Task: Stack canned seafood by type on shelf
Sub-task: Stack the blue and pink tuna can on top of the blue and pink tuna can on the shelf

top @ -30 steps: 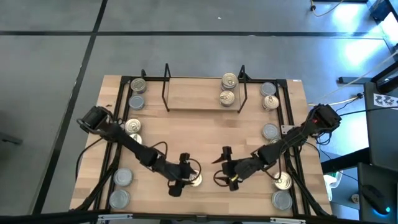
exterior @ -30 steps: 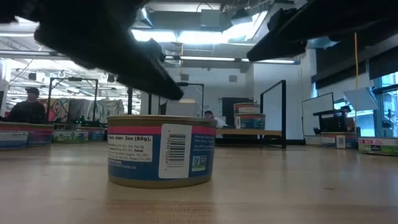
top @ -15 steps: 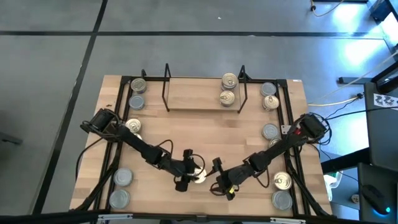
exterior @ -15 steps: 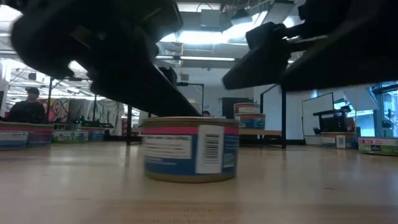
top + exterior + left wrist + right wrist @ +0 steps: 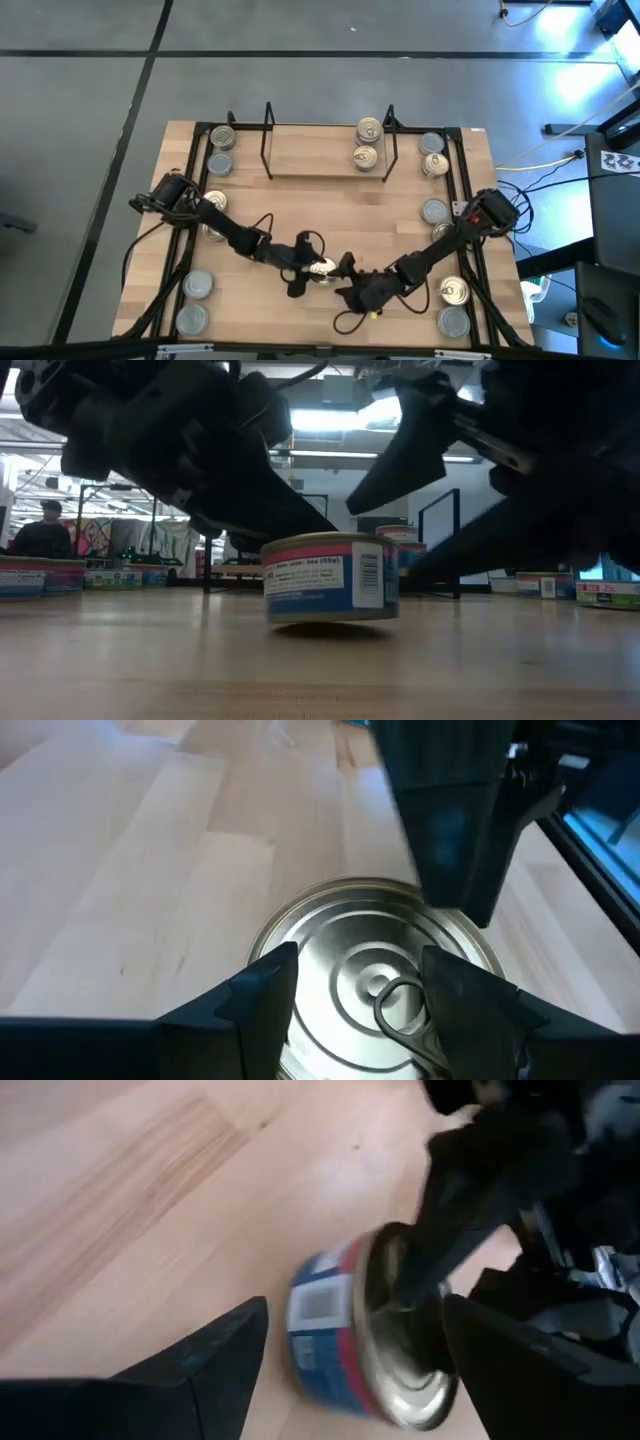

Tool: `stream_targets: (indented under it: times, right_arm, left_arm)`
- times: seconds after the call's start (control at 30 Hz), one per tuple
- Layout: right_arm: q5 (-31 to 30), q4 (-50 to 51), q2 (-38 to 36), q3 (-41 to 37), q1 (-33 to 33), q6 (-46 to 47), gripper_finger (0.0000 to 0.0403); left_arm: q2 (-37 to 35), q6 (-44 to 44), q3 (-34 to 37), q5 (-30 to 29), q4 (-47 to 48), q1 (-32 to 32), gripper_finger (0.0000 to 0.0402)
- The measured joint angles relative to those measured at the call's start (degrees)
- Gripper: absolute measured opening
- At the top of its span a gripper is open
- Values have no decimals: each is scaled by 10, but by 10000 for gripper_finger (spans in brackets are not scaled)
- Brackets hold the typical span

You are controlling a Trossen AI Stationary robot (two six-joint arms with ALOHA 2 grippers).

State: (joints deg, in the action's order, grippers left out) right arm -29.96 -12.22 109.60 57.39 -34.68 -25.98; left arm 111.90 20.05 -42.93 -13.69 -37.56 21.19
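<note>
One can of seafood (image 5: 321, 267), with a pale pull-tab top and a blue and pink label (image 5: 330, 578), is near the table's middle front. My left gripper (image 5: 304, 267) reaches it from the left and is shut on it. My right gripper (image 5: 347, 281) stands open just right of the can. In the right wrist view its fingers (image 5: 225, 1355) frame the can (image 5: 335, 1325) from a short way off. The shelf (image 5: 310, 152), a light board with black wire ends, stands at the far edge. Two cans (image 5: 367, 142) rest on its right end. My left gripper has the can between its two fingers (image 5: 265, 985), one on each side of the can's near part by the top rim (image 5: 305, 942). The fingers slant down from the table's left. The can tilts slightly. I cannot tell whether its base touches the table.
Loose cans lie along the left side (image 5: 220, 150) (image 5: 195, 302) and the right side (image 5: 432, 155) (image 5: 454, 305). Black frame rails (image 5: 466, 200) border the table. Bare wood lies between the shelf and the grippers. A person (image 5: 40, 530) sits far off in the room.
My left gripper has gone toward the far edge and a little right, tipping and rolling. The can has gone with it, turned about and now slightly tilted. My right gripper has sunk, rolled and come left toward the can.
</note>
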Motion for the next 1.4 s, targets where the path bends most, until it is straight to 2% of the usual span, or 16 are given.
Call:
stream_targets:
  times: [0.33,0.57,0.77,0.97,1.1,1.23,1.4]
  right_arm:
    - [-79,33,6,0,2,-10,298]
    - [-73,33,32,0,2,-28,298]
    - [-129,20,45,2,6,-29,298]
    - [-104,13,46,1,27,-26,297]
    - [-61,10,46,1,37,-26,271]
    - [-61,4,46,0,36,-23,214]
    - [-78,5,46,0,32,-22,210]
  left_arm:
    - [2,32,12,2,-28,-13,214]
    - [2,63,12,1,-30,-23,214]
    - [2,68,12,-1,-32,-23,214]
    - [2,68,13,-3,-33,-23,214]
    - [2,69,13,-4,-34,-23,214]
    - [2,79,14,-4,-37,-23,214]
    - [-6,76,15,-4,-35,-23,214]
